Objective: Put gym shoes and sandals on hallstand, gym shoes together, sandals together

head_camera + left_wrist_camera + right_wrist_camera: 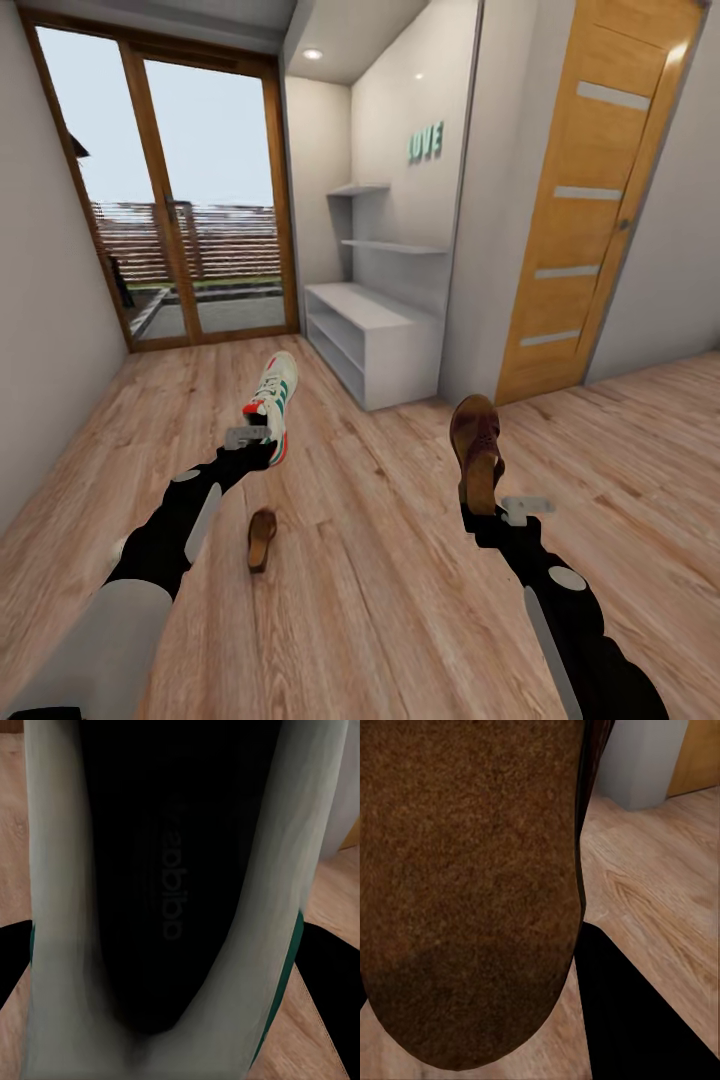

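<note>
My left hand (250, 437) is clamped on a gym shoe (274, 400) at eleven o'clock, my right hand (497, 508) on a sandal (474, 445) at one; the hallstand (372, 340) at twelve is bare; another sandal (262, 538) lies on the corridor floor (380, 600).

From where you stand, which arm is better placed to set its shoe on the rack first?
Probably left: its hand holds the gym shoe nearer the rack; the right hand's sandal is farther.
</note>
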Tool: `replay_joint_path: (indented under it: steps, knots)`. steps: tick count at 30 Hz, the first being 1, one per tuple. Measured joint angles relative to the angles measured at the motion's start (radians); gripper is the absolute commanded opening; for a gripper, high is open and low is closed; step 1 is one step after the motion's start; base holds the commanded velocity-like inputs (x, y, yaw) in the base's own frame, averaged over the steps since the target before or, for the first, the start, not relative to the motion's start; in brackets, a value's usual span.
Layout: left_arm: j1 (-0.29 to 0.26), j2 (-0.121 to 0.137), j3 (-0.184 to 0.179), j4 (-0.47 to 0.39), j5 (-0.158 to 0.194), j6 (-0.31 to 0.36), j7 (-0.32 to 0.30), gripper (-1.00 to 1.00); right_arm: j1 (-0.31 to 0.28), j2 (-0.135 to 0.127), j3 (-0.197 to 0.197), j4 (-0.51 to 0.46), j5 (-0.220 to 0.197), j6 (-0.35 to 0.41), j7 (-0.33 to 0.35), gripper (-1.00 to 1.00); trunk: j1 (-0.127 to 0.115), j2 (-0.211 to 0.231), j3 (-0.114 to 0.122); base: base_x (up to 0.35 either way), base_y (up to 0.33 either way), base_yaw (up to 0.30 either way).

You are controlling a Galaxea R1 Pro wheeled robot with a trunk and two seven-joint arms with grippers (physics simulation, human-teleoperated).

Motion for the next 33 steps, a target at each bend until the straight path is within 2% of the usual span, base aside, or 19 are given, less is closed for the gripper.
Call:
replay_joint_path:
  steps: [10, 20, 25, 29, 33]
  knots:
    - [0.000, 0.000, 0.000, 0.000, 0.000, 0.000, 0.000, -1.00, 0.000, 0.000, 0.000, 0.000, 0.000, 0.000, 0.000, -1.00, 0.000, 0.000, 0.016, 0.279, -0.216, 0.019]
    - [0.000, 0.000, 0.000, 0.000, 0.000, 0.001, 0.000, -1.00, 0.000, 0.000, 0.000, 0.000, 0.000, 0.000, 0.000, -1.00, 0.000, 0.000, 0.029, 0.286, -0.149, 0.190]
    - [0.000, 0.000, 0.000, 0.000, 0.000, 0.001, 0.000, -1.00, 0.000, 0.000, 0.000, 0.001, 0.005, 0.000, 0.000, -1.00, 0.000, 0.000, 0.030, 0.233, -0.100, 0.035]
    - [0.023, -0.021, -0.003, -0.002, 0.002, -0.021, -0.001, -1.00, 0.000, -0.001, 0.022, 0.000, 0.008, 0.000, 0.001, -1.00, 0.001, 0.000, 0.030, 0.000, 0.000, 0.000]
    - [0.045, -0.030, -0.004, -0.014, 0.002, -0.024, -0.001, -1.00, 0.000, 0.000, 0.008, 0.000, 0.010, 0.000, 0.001, -1.00, 0.001, 0.000, 0.030, 0.000, 0.000, 0.000]
